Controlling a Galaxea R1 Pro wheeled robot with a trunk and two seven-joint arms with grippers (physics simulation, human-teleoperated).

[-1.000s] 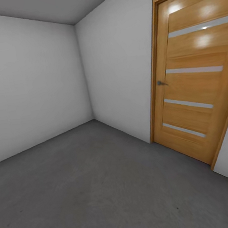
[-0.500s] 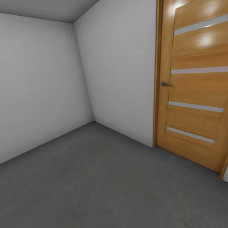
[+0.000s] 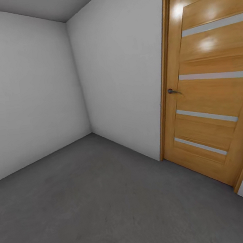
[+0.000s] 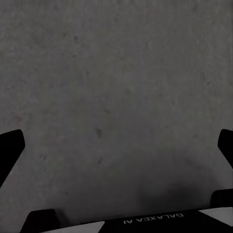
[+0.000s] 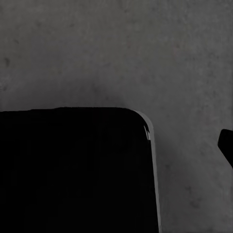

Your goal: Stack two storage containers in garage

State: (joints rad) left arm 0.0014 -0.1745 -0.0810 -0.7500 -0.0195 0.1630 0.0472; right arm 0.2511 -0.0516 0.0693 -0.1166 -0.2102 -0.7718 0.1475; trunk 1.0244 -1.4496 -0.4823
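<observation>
Ahead, grey floor (image 3: 90,202) runs open to white walls (image 3: 26,95) and door (image 3: 209,87).

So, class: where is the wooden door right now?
In the head view, the wooden door stands shut at the right, set in the white wall, rising from the grey concrete floor.

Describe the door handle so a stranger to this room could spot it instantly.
Start at the wooden door set in the white wall on the right of the head view, above the grey concrete floor. On the door's left edge, about mid-height, sits the small dark lever handle. It is the one dark metal piece against orange wood and pale horizontal strips.
</observation>
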